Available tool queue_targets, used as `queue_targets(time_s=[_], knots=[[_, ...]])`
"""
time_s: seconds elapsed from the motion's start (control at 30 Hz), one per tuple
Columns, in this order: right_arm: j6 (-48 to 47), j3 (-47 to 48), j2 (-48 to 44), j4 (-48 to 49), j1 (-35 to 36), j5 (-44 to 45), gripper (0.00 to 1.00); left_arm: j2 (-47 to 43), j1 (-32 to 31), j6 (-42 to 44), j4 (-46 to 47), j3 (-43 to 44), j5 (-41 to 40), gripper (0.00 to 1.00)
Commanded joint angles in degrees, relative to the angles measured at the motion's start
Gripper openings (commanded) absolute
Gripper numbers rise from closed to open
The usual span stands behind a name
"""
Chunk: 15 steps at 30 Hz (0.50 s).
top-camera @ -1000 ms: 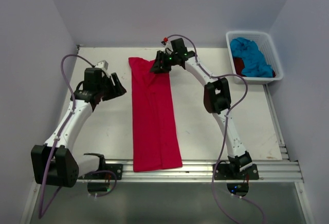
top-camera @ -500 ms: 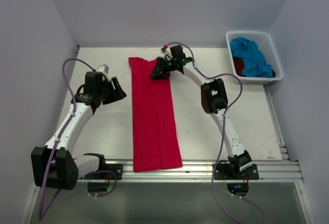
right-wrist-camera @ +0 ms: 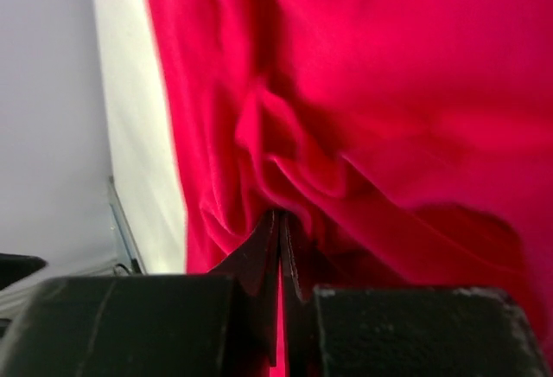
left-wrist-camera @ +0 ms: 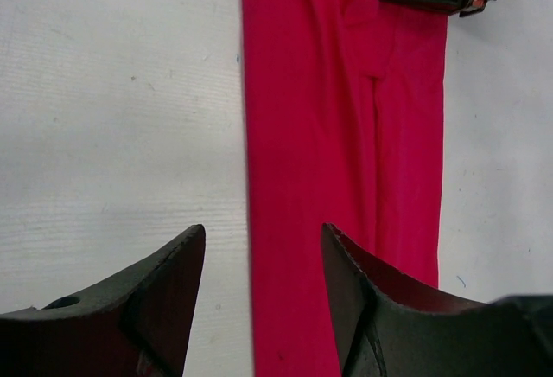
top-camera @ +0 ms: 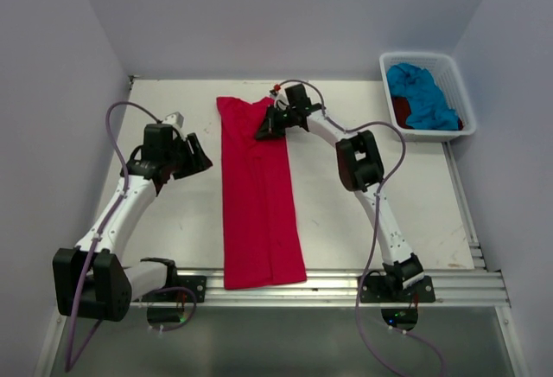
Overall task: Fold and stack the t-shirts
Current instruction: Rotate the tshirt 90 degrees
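red-pink t-shirt (top-camera: 259,195) lies in a long strip on the counter (top-camera: 346,221). right tool (right-wrist-camera: 281,221) is clamped on its far end, left tool (left-wrist-camera: 263,239) apart over its left edge. grip both far corners level before folding.

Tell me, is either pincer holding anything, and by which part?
The right pincer is shut on the red-pink t-shirt, pinching a bunched fold at its far end, near the middle of its width. The left pincer is open, holding nothing.

Soft matt cloth red-pink t-shirt (top-camera: 259,204), white plastic basket (top-camera: 423,54), scuffed matt table (top-camera: 333,221)
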Motion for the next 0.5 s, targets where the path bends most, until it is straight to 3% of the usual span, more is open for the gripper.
queue_targets(time_s=[0.0,0.13,0.47], knots=[[-4.2,-6.6,-10.1,0.5,0.5,-0.7,0.00,-1.6,-0.2,0.2,3.1,-0.3,1.5,0.60],[-7.4,-18.0,-17.6,3.5,0.8,0.6,0.00,-0.7,-0.2,-0.4,4.1,-0.6,2.5,0.59],[-11.2,-24.6,-25.2,2.0,1.4,5.7,0.00,0.0,-0.5,-0.4,4.7,-0.8,2.2,0.58]])
